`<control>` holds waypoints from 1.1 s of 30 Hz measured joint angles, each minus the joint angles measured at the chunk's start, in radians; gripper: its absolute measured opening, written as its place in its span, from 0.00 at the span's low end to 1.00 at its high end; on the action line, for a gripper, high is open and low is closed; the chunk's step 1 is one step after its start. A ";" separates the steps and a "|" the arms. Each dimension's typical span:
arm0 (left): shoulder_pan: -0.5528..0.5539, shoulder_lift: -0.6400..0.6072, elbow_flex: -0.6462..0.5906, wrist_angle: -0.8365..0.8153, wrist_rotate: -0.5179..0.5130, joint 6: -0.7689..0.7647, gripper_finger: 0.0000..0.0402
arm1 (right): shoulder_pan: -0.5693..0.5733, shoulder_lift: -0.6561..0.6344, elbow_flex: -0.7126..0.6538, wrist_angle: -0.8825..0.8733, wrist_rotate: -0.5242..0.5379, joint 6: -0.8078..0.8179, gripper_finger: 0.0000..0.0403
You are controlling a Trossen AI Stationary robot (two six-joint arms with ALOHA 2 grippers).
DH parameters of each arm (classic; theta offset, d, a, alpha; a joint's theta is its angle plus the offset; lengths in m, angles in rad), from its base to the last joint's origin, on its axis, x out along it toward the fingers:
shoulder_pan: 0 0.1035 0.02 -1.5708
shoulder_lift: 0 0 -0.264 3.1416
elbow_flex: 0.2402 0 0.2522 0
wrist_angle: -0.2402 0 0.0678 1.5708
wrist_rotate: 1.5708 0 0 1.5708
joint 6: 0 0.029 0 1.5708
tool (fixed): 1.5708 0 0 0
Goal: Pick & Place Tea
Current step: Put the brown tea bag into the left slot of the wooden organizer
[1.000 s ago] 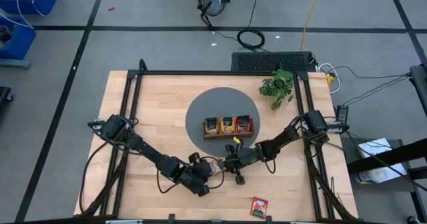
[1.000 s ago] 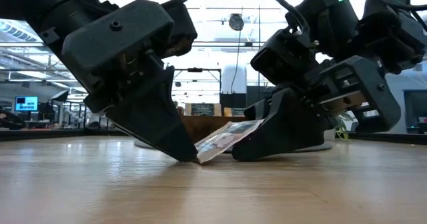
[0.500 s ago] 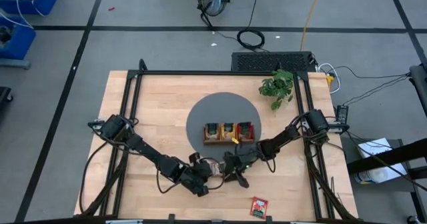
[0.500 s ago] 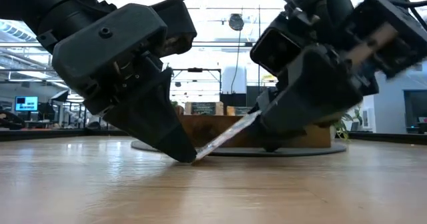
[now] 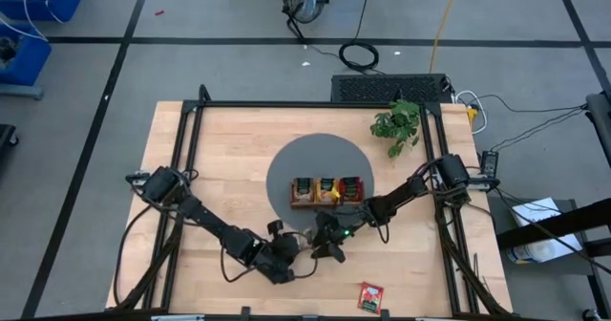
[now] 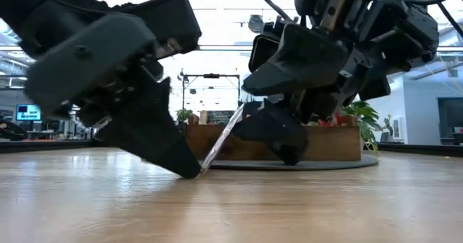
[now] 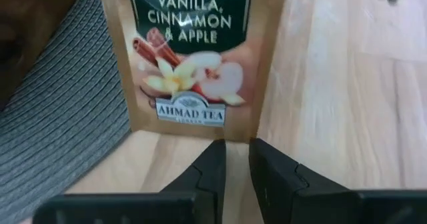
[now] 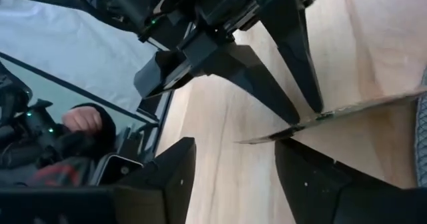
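Since a second ago the right gripper (image 6: 278,138) has let go of the pale tan sachet (image 6: 219,140); its dark, wedge-shaped fingers (image 8: 313,177) now stand wide apart with nothing between them. That flat sachet now leans at a steeper tilt, its lower edge pinned at the wood by the left gripper (image 6: 189,169), whose two blunt black fingers (image 7: 213,167) are nearly closed on that edge. From the left wrist view the sachet (image 7: 190,57) shows matte kraft-coloured paper, a dark green label and a printed picture of cinnamon sticks, a white flower and an apple slice.

Both grippers (image 5: 286,256) (image 5: 329,243) meet near the front edge of the pale planked wooden table (image 5: 220,149), a little in front of the round grey mat (image 5: 286,163) at the table's middle. On the mat sits a long brown wooden tray (image 5: 327,202) with three compartments, holding upright sachets: tan, orange-yellow and red. Another red sachet (image 5: 370,296) lies flat near the front edge, right of the grippers. A small leafy green plant (image 5: 397,124) stands towards the back right corner. Beyond the table, the right wrist view catches a person's hand (image 8: 87,121).
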 joint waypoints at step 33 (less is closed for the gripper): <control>-0.079 -0.162 0.000 -0.450 -0.357 -0.300 0.18 | -0.005 -0.026 -0.067 -0.022 0.300 -0.074 0.49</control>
